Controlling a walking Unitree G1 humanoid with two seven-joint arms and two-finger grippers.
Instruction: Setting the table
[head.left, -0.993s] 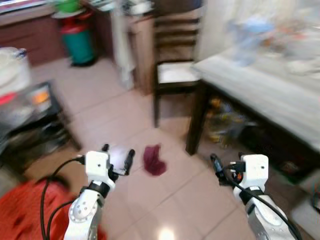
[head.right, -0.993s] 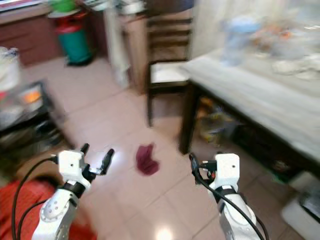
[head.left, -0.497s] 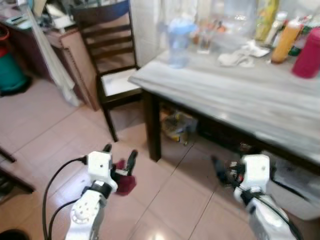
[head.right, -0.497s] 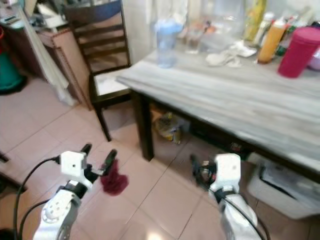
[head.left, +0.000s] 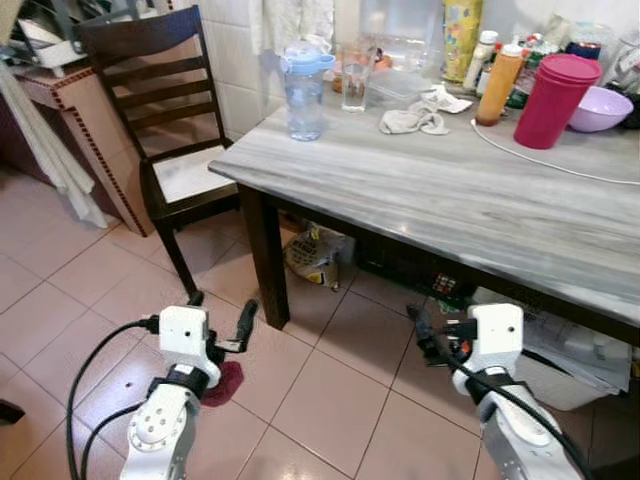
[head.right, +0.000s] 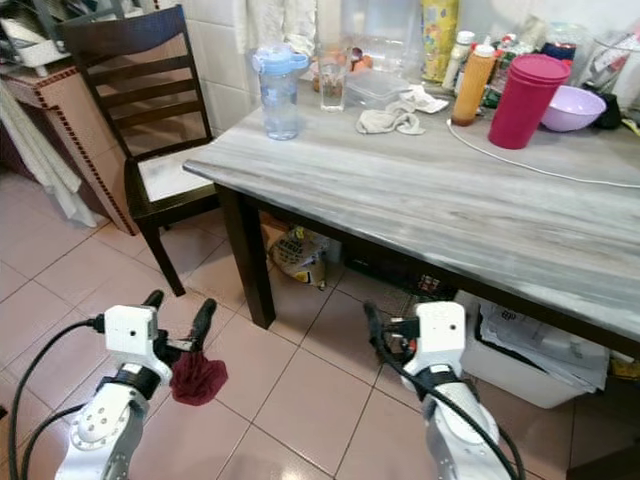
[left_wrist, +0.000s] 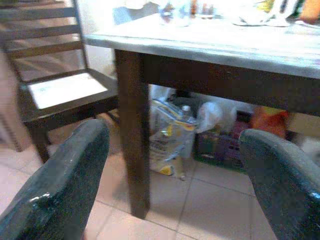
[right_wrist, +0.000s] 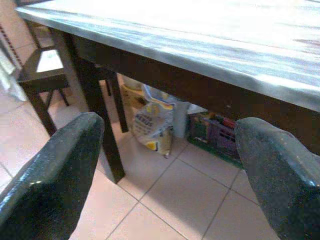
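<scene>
The table (head.left: 470, 210), grey wood-grain top on dark legs, is the landmark; its near half is bare, and every thing for the setting stands along its far edge.

Largest there is the red lidded tumbler (head.left: 552, 98), at the table's far right; it looks like stiff plastic, light if empty, and a hold across its mid-body would suit, though the smooth wall may slip. Whether anything is in it cannot be told, for the lid is on. Touching or just behind it is the lilac bowl (head.left: 598, 108), open-topped; its inside cannot be made out from here. It should be light and stiff, best taken by the rim.

At the table's far left corner stands the clear water bottle (head.left: 303, 90) with a blue cap, apparently holding some water, so heavier and liable to tip; grip low on the body. Just beside it, further in, a drinking glass (head.left: 356, 80): fragile, slick, contents unclear. A clear lidded tub (head.left: 400, 85) sits behind the crumpled grey cloth (head.left: 414, 118), which is soft and limp. The orange bottle (head.left: 499, 85) stands between cloth and tumbler.

Below the table's near edge, the left pincer (head.left: 220, 318) and right pincer (right_wrist: 165, 165) both hang spread wide and empty, over the floor.
</scene>
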